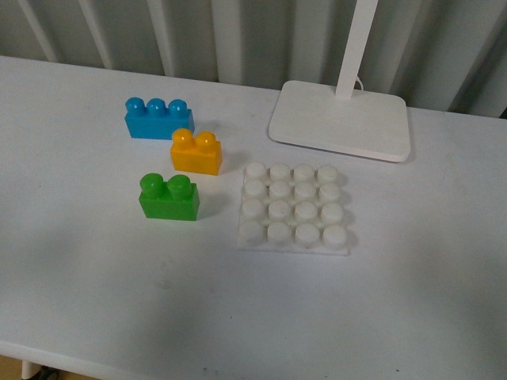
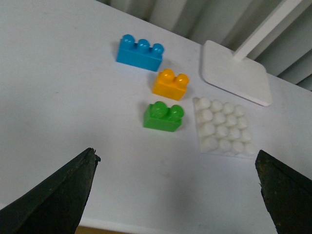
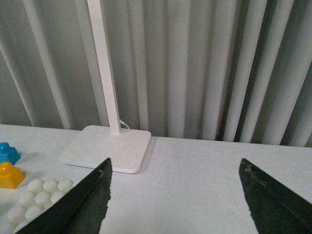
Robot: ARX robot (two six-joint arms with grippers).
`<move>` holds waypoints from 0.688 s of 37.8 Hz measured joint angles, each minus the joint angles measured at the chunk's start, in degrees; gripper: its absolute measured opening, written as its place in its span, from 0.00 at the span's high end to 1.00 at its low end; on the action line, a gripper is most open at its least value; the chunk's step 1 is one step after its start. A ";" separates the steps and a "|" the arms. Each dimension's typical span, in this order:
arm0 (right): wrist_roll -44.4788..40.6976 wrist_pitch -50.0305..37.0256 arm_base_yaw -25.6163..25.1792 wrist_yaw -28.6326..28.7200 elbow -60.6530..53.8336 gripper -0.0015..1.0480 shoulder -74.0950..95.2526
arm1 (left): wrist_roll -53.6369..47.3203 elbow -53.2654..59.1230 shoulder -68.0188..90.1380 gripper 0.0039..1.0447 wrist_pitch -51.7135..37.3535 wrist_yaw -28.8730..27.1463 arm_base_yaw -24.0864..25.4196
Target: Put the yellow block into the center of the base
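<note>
Tabletop [image 1: 95,301], white and flat, carries the small two-stud plastic yellow block [image 1: 196,153]. It stands upright on the bare surface just beside the far-left corner of the flat square white plastic base [image 1: 294,207] with its four-by-four grid of round studs, and is not on it. A green two-stud plastic brick [image 1: 169,196] sits just nearer the robot, and a longer blue three-stud plastic brick [image 1: 158,117] lies just beyond the yellow block.

The left end effector [image 2: 175,155] hangs above the tabletop with its two dark fingers [image 2: 58,195] spread wide and nothing between them. The yellow block lies well ahead of it, past the green brick and roughly in line with the gap. The right end effector [image 3: 174,163] is only partly open and empty; the yellow block lies well off to its side.

The front view shows neither arm. Each wrist view shows only the finger ends. In the right wrist view the yellow block and blue brick are cut by the frame edge, and one finger hides part of the base. The pole of the smooth white lamp stand [image 1: 341,120] runs out of frame
</note>
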State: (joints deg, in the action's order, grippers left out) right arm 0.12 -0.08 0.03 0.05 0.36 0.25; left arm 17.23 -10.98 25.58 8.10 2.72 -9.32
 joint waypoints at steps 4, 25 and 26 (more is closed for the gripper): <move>0.04 -0.02 0.00 0.00 0.00 0.07 0.00 | 3.89 -4.70 16.24 0.06 -12.24 -4.31 -9.25; 0.02 -0.02 0.00 0.00 0.00 0.09 0.00 | 3.15 -26.14 68.59 0.06 -29.57 -8.76 -20.15; 0.02 -0.02 0.00 0.00 0.00 0.09 0.00 | 3.06 -26.84 69.68 0.06 -29.59 -8.81 -20.33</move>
State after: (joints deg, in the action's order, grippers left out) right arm 0.14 -0.10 0.03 0.05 0.36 0.25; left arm 20.29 -37.82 95.26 -21.50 -6.09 -29.65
